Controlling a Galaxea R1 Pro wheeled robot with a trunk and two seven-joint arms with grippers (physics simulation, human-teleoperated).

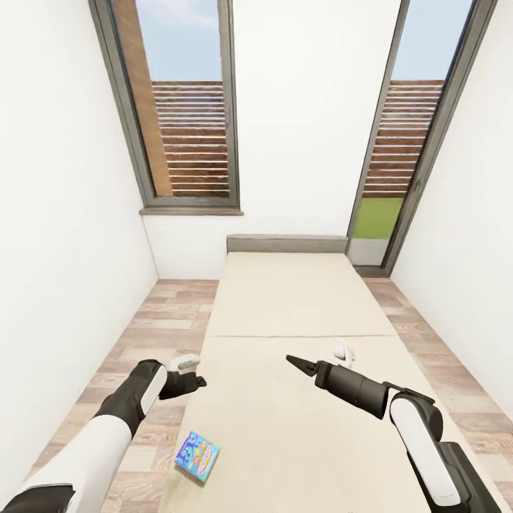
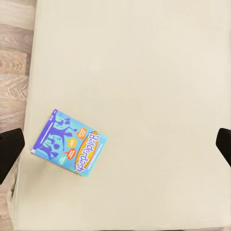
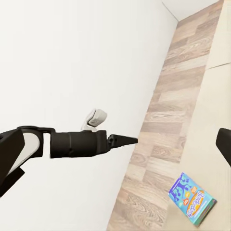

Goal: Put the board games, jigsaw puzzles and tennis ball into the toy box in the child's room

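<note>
While blue board game point(image 2: 70, 143) reads "Balderdash", head view adds windows point(image 1: 187, 107).

the bed point(image 1: 299, 299) runs lengthwise from its grey headboard between the windows, beige mattress mostly bare. one blue board game point(image 1: 197, 456) lies flat near the foot, close against the mattress's left edge, slightly skewed.

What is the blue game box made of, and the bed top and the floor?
The game box looks like printed cardboard: flat, thin, cartoon cover. The bed top looks like soft matte beige cloth, with one seam. The floor looks like wood planks with grain.
</note>
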